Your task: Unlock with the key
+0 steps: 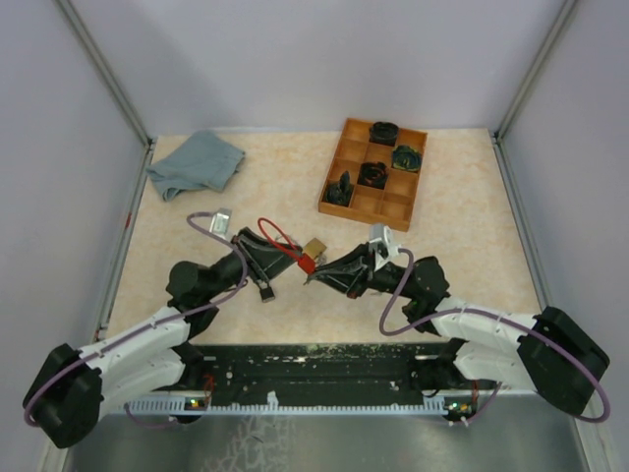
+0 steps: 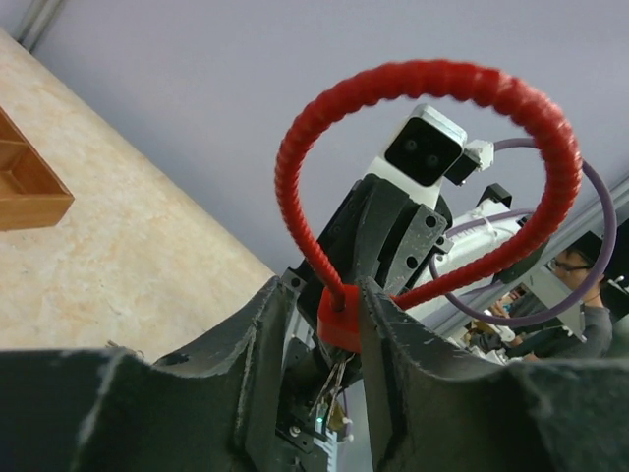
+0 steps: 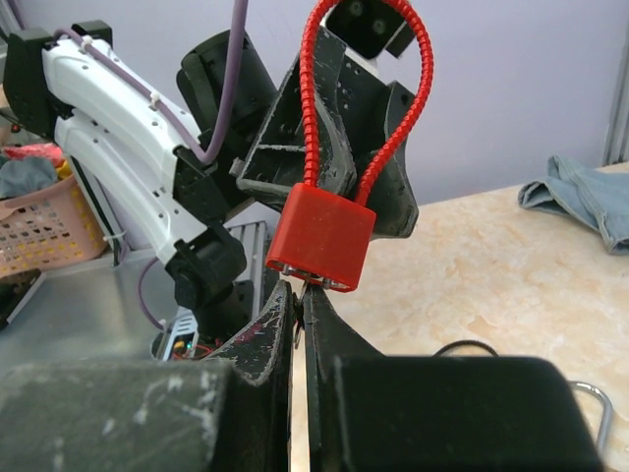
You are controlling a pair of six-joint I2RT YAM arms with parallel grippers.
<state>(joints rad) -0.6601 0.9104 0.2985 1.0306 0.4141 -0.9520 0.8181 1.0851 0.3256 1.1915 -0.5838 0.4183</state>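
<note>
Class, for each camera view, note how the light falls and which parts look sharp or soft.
Top external: even, diffuse light with only faint shadows, the table sharp, the walls splaying outward. Left wrist: the red cable loop is crisp against the pale wall, the near fingers dark and soft. Right wrist: the red padlock is sharp, the cloth behind it slightly soft.

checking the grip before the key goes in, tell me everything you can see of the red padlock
The red padlock has a blocky glossy body, plastic-looking, with a silvery underside, and a ribbed red cable shackle looping up from its top, both ends seated. It is held off the table, the left gripper closing on its body. The shut right gripper has its tips just under the underside; what they pinch cannot be seen.
</note>
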